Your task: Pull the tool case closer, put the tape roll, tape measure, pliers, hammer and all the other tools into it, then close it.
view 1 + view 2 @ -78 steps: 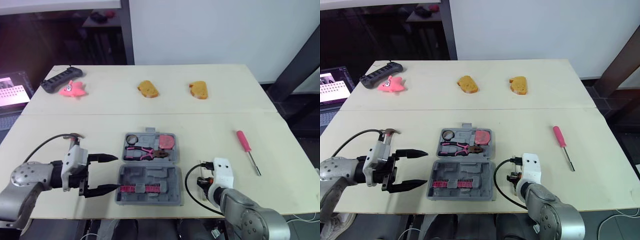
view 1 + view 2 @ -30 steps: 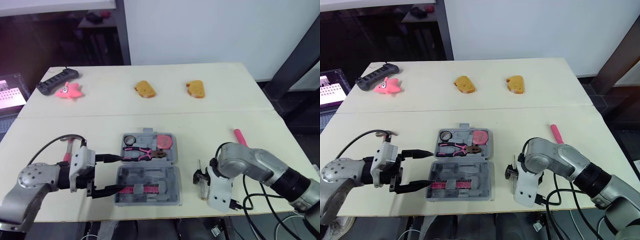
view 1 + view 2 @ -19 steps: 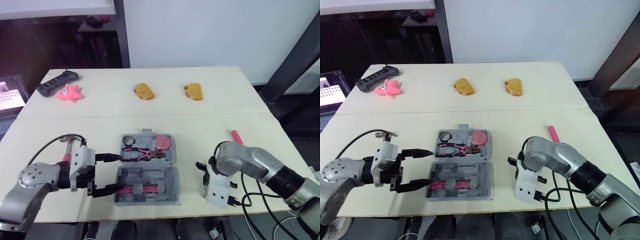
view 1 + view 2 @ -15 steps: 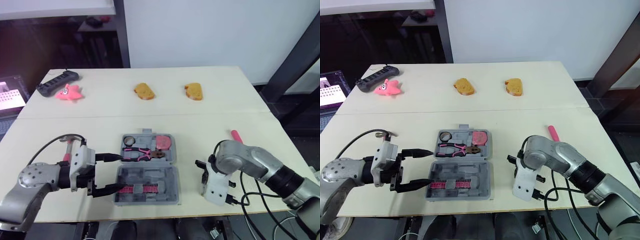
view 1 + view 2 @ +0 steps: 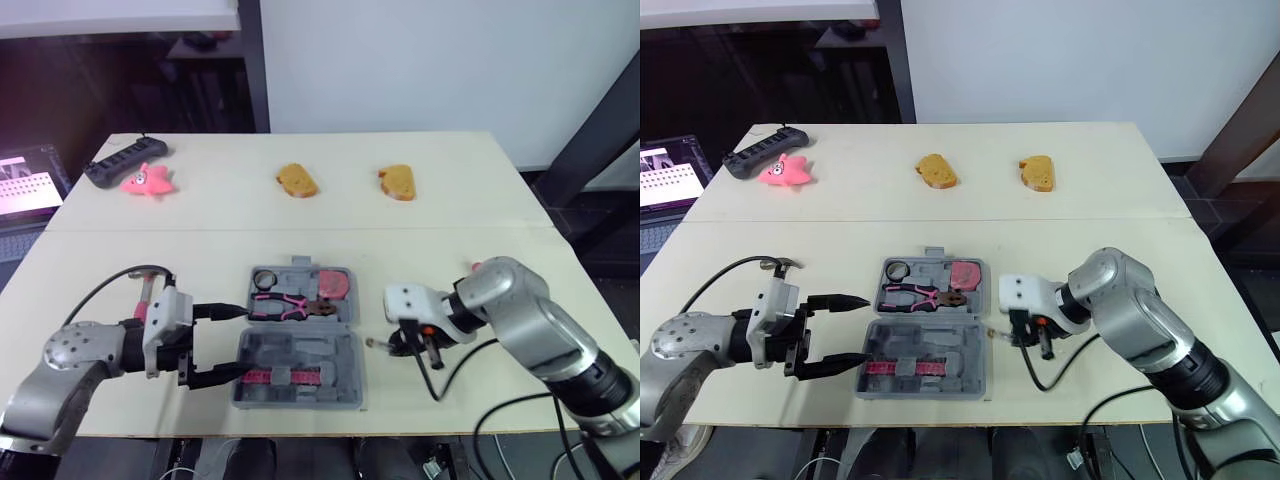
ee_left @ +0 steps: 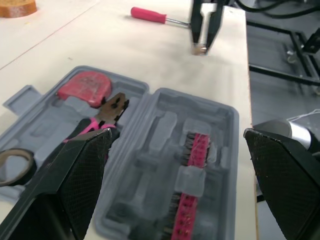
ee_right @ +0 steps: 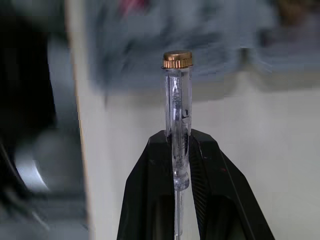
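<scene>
The grey tool case (image 5: pixel 300 348) lies open near the table's front edge. Its far half holds the tape roll (image 5: pixel 265 278), the pink-handled pliers (image 5: pixel 285 303) and the red tape measure (image 5: pixel 335 283). A pink bit strip (image 5: pixel 275 377) sits in the near half. My left gripper (image 5: pixel 232 343) is open at the case's left edge. My right gripper (image 5: pixel 400 342) hovers just right of the case, shut on a clear-handled tester screwdriver (image 7: pixel 177 110) with a brass cap. A red screwdriver (image 6: pixel 150 15) lies behind my right arm. The hammer (image 5: pixel 780 264) is partly hidden behind my left wrist.
Two bread pieces (image 5: pixel 297 180) (image 5: pixel 397 182) lie at the back of the table. A pink starfish toy (image 5: pixel 148 180) and a black power strip (image 5: pixel 122 160) sit at the back left. A lit screen (image 5: pixel 25 180) stands off the table's left side.
My right arm has swung up from the front edge towards the case, carrying the tester screwdriver. My left gripper has hardly moved. The camera has shifted slightly.
</scene>
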